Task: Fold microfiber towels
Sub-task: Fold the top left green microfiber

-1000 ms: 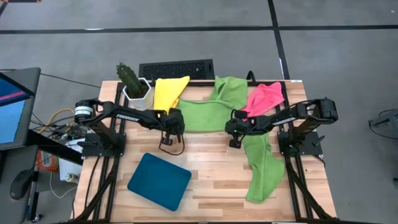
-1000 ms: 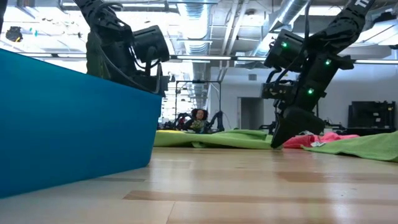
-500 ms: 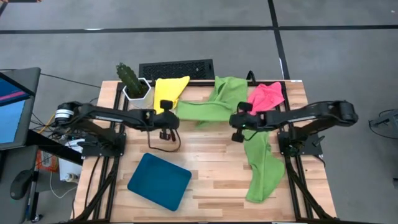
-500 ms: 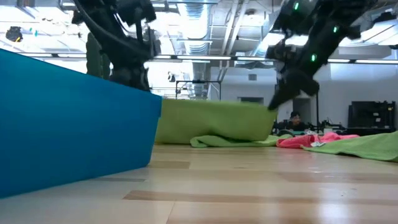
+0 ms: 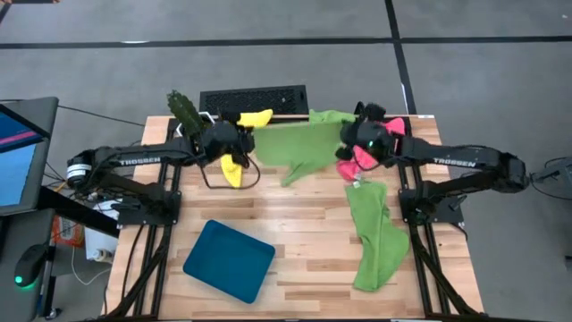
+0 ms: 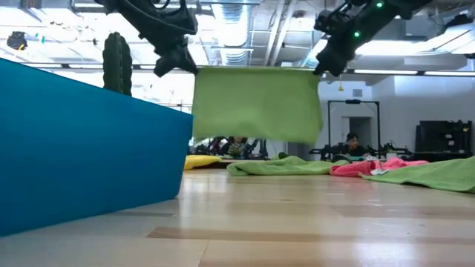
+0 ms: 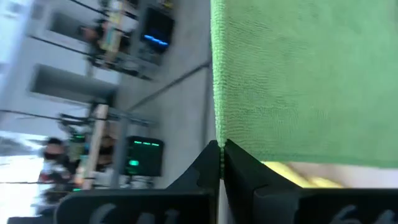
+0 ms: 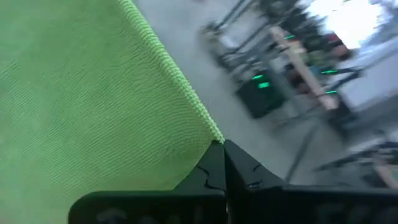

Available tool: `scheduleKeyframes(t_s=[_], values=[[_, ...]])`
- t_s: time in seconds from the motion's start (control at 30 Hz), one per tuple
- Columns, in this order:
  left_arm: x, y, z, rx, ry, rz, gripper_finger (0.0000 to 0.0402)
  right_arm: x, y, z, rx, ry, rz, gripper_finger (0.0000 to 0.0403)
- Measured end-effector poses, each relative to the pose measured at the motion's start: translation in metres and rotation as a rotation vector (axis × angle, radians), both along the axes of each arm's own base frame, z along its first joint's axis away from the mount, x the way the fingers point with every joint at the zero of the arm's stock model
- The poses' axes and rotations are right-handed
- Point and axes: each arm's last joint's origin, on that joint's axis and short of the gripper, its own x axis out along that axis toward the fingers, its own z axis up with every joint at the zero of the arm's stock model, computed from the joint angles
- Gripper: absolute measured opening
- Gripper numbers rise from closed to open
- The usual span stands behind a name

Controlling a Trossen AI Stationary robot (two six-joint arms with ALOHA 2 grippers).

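Note:
A lime green microfiber towel (image 6: 256, 104) hangs spread between my two grippers, its lower edge clear of the table. My left gripper (image 6: 191, 69) is shut on its one top corner and my right gripper (image 6: 319, 70) on the other. In the high view the towel (image 5: 295, 143) spans from my left gripper (image 5: 248, 139) to my right gripper (image 5: 347, 141). A yellow towel (image 5: 238, 166), a pink towel (image 5: 386, 131) and another green towel (image 5: 375, 233) lie on the table. One more green towel (image 6: 274, 167) lies on the table beyond the hanging one. My left gripper pinches a top corner (image 7: 219, 138) of the green towel between its two fingers, at the hemmed edge. The fingers slant a little downward. The towel hangs below them, drawn level along its top edge toward the other gripper. My right gripper pinches the other top corner (image 8: 214, 135) of the same towel between its two fingers, at the hem. Its fingers also slant a little downward. The cloth hangs flat below, lifted clear of the table.
A dark teal tray (image 5: 230, 261) lies at the table's near left and fills the left of the low view (image 6: 82, 148). A potted cactus (image 5: 188, 114) and a black keyboard (image 5: 255, 98) stand along the far edge. Bare wood (image 5: 304, 224) shows in the middle.
Both grippers have risen and gone toward the table's far edge, tipping from pointing steeply down to nearly level. The green towel has come up off the table with them, first by its near edge, and now hangs spread out and clear.

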Motion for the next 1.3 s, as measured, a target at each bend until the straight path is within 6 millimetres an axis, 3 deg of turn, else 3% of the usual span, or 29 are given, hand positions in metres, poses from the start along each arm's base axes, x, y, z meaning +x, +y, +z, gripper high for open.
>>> scheduleKeyframes(t_s=[0.17, 0.33, 0.47, 0.7, 0.87, 1.03, 1.3], values=[[-0.003, 0.017, 0.021, 0.024, -0.105, 0.056, 0.0, -0.002, -0.017, 0.024, -0.108, -0.051, -0.032, 0.0011], [-0.003, 0.011, 0.015, -0.082, -0.108, 0.059, 0.0, -0.004, -0.009, 0.022, -0.046, -0.047, 0.004, 0.0009], [-0.005, -0.001, -0.015, -0.272, -0.047, 0.012, 0.0, -0.002, 0.006, 0.002, 0.153, -0.027, 0.035, 0.0009], [-0.013, -0.047, -0.081, -0.481, 0.027, -0.022, 0.0, -0.007, 0.064, -0.068, 0.48, 0.007, 0.128, 0.0009], [-0.017, -0.078, -0.103, -0.524, 0.049, -0.081, 0.0, -0.01, 0.094, -0.082, 0.524, 0.001, 0.176, 0.0009], [-0.014, -0.077, -0.1, -0.461, 0.01, -0.072, 0.0, -0.01, 0.085, -0.08, 0.472, -0.022, 0.119, 0.0009], [-0.018, -0.038, -0.097, -0.527, -0.051, -0.008, 0.0, -0.006, 0.041, -0.085, 0.523, -0.026, 0.041, 0.0011]])
